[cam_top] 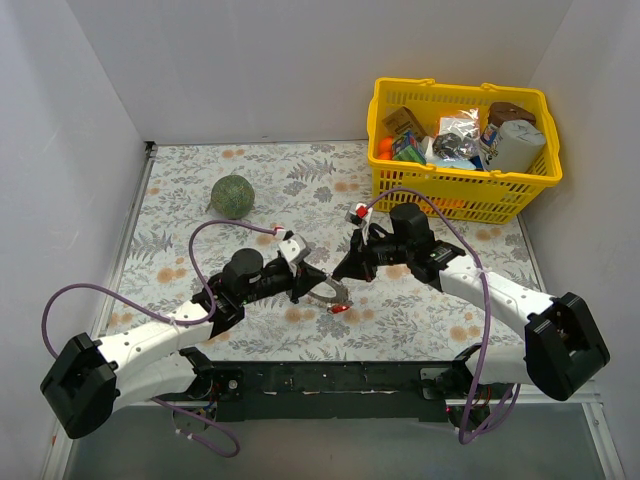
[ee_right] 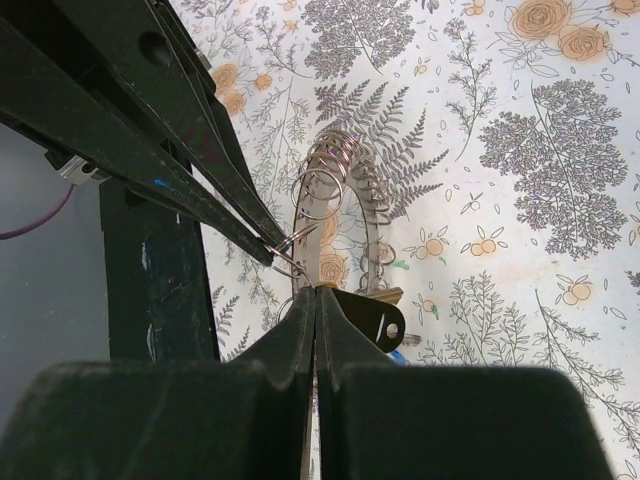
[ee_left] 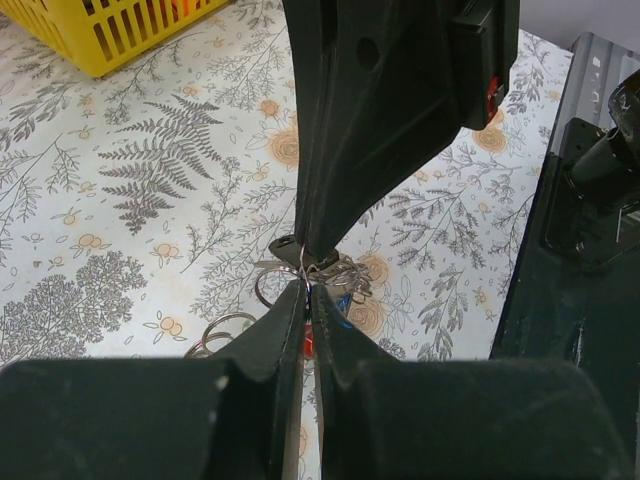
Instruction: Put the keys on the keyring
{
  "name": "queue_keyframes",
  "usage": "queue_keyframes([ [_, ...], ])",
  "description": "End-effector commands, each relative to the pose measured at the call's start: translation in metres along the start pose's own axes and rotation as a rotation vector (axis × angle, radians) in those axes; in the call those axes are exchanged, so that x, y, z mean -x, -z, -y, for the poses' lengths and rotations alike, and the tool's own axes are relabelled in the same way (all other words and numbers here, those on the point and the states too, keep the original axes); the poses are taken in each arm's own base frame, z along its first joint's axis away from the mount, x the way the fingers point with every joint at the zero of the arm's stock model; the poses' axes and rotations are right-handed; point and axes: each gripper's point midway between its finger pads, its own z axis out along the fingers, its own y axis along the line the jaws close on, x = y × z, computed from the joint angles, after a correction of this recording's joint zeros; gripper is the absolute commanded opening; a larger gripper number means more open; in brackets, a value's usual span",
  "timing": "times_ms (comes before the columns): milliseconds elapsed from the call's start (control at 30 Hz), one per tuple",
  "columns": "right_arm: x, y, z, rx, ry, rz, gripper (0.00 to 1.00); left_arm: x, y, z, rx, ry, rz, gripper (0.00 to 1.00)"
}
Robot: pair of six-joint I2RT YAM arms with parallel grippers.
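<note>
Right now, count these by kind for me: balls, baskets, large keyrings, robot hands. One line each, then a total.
Green ball: 1
Yellow basket: 1
Large keyring: 1
Hands: 2, left hand and right hand
Total: 5

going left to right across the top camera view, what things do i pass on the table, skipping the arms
green ball → keyring → yellow basket
</note>
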Motion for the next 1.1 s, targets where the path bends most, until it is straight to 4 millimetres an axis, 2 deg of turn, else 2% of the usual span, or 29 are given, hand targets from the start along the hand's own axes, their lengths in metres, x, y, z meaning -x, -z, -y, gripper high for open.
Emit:
queue_keyframes([
  [0,0.014,-0.001,-0.001,0.018,0.036,0.029,0.01,0.029,0.005,0.013,-0.048,-0.03,0.109,0.0],
  [233,0.01,-0.002,-0.006,0.052,0.053,0.023,0.01,0.033,0.005,0.015,-0.061,-0.03,0.133,0.0],
  [333,0.013,0.003,-0.005,0.025,0.086,0.043,0.27,0.031,0.004,0.016,-0.067,-0.037,0.125,0.0],
  [367,0.019,0.007,-0.004,-0.002,0.11,0.061,0.42,0.029,0.004,0.016,-0.071,-0.038,0.118,0.0],
  [433,0.02,0.011,-0.002,-0.03,0.12,0.077,0.57,0.027,0.003,0.016,-0.073,-0.039,0.11,0.0],
  [467,0.026,0.016,-0.001,-0.046,0.177,0.098,0.66,0.025,0.003,0.016,-0.075,-0.038,0.104,0.0],
  [500,0.026,0.019,0.0,-0.051,0.195,0.104,0.68,0.025,0.003,0.017,-0.08,-0.04,0.104,0.0],
  [567,0.027,0.024,-0.006,-0.028,0.249,0.123,0.71,0.023,0.003,0.017,-0.081,-0.039,0.099,0.0],
  [700,0.028,0.03,-0.017,0.045,0.312,0.154,0.72,0.026,0.002,0.019,-0.095,-0.043,0.102,0.0],
  [867,0.021,0.034,-0.048,0.246,0.385,0.175,0.65,0.028,0.002,0.022,-0.112,-0.048,0.103,0.0],
  [1067,0.02,0.033,-0.058,0.339,0.395,0.177,0.58,0.031,0.002,0.026,-0.132,-0.049,0.104,0.0],
])
